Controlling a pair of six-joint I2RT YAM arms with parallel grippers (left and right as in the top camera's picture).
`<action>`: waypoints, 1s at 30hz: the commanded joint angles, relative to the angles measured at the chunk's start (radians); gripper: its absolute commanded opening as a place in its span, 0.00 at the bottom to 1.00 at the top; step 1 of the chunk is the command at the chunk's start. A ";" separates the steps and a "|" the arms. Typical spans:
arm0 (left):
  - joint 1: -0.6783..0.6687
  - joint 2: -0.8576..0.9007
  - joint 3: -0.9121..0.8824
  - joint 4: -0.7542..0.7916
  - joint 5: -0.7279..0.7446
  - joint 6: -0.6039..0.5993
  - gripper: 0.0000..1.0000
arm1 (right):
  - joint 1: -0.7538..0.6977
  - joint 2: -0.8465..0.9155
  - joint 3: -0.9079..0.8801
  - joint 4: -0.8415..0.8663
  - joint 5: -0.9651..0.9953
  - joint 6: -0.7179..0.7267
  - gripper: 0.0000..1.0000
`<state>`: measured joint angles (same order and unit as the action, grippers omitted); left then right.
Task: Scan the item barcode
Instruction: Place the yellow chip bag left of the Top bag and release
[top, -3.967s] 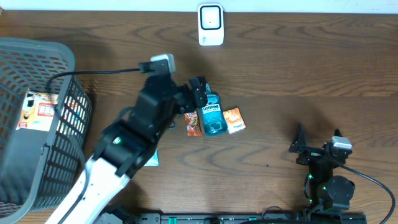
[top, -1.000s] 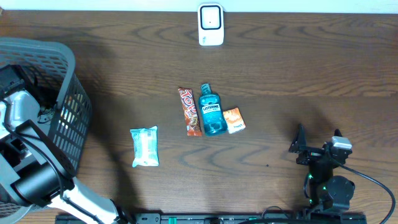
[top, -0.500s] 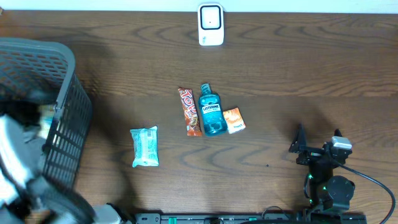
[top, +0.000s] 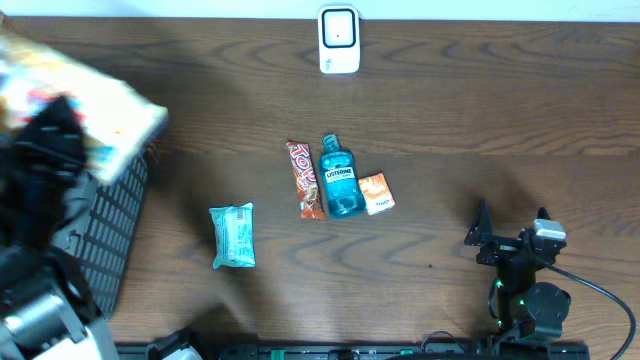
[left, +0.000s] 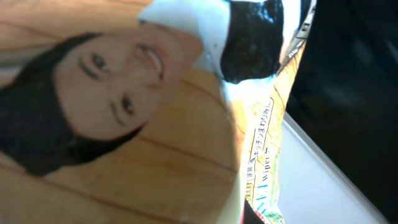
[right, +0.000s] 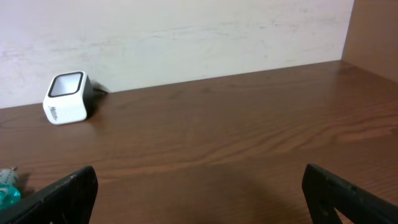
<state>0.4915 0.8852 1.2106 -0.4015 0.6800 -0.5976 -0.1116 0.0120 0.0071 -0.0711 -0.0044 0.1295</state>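
Overhead: left gripper (top: 60, 128) was pinched shut on the pack (top: 88, 92), held high above the basket (top: 112, 215), both blurred. The scanner (top: 339, 40) sat well apart, top centre. Risk: with a narrow pinch on a floppy pack, it could slip or fold on the swing across, or the barcode side could end up facing away from the scanner. Left wrist: pack filled the frame, printed face toward the camera, no barcode visible, fingers not discernible. Right wrist: right gripper (right: 199, 196) was wide and empty, with the scanner ahead on its left.
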 joint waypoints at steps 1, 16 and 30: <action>-0.189 -0.011 0.018 -0.020 0.106 0.158 0.08 | 0.001 -0.005 -0.002 -0.004 0.002 0.008 0.99; -0.751 0.430 -0.087 -0.396 -0.819 0.060 0.07 | 0.001 -0.005 -0.002 -0.004 0.002 0.008 0.99; -0.853 0.953 -0.095 -0.195 -0.752 0.105 0.07 | 0.001 -0.005 -0.002 -0.004 0.002 0.008 0.99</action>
<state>-0.3389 1.7969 1.1168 -0.6418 -0.1066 -0.5262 -0.1116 0.0120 0.0071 -0.0711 -0.0044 0.1295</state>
